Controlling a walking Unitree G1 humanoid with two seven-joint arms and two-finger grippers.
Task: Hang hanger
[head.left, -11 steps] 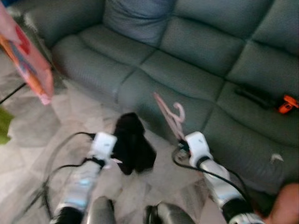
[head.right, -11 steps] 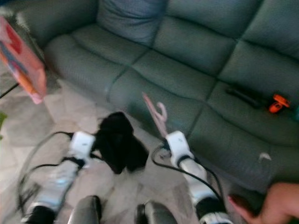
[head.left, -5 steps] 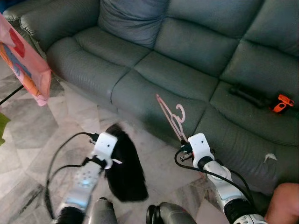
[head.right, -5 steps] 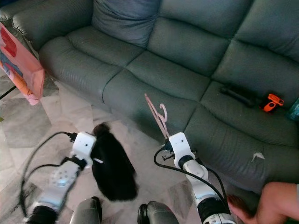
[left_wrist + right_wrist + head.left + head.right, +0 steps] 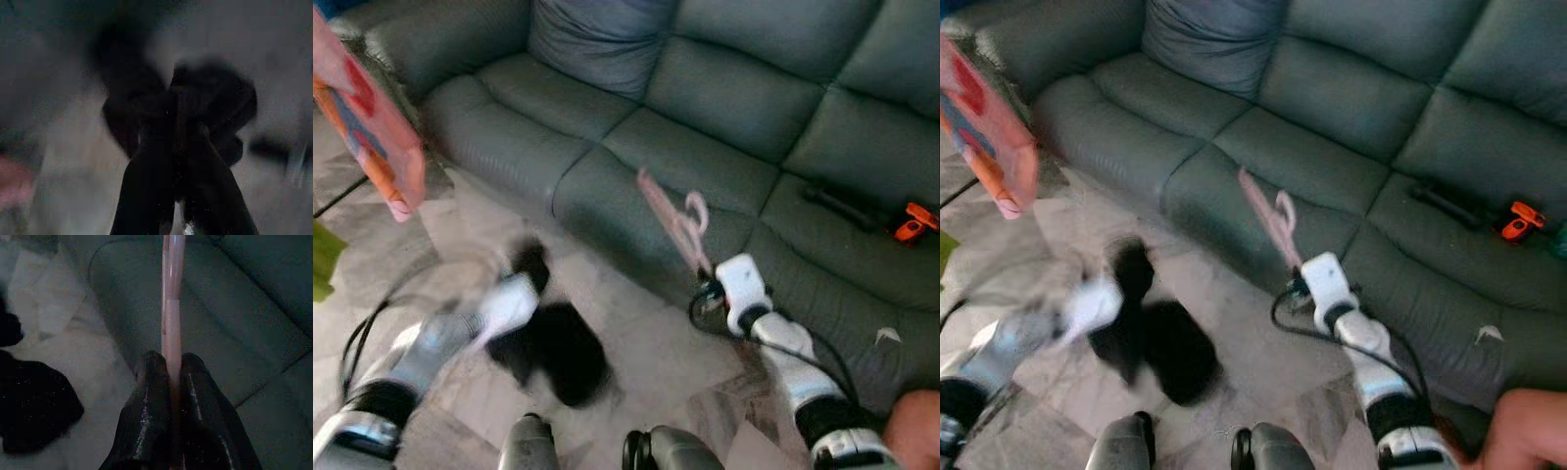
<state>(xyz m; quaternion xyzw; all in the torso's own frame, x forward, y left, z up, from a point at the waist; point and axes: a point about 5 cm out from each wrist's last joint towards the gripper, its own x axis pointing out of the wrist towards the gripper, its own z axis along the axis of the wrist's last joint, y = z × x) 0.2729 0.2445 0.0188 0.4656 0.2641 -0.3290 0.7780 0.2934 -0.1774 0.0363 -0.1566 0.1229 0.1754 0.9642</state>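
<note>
Now the left end effector (image 5: 514, 299), clenched on the black garment (image 5: 553, 348), has swung outward and lower, blurring over the marble floor (image 5: 646, 362). Further on, the right end effector (image 5: 168, 367) still grasps the pink hanger (image 5: 674, 220) upright before the grey sofa (image 5: 724, 88); hanging looks some way off.

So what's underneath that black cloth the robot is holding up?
Under the black cloth, held by the left gripper, lies pale marble floor. The patch directly beneath is hidden by the cloth. The right gripper holds a pink hanger.
</note>
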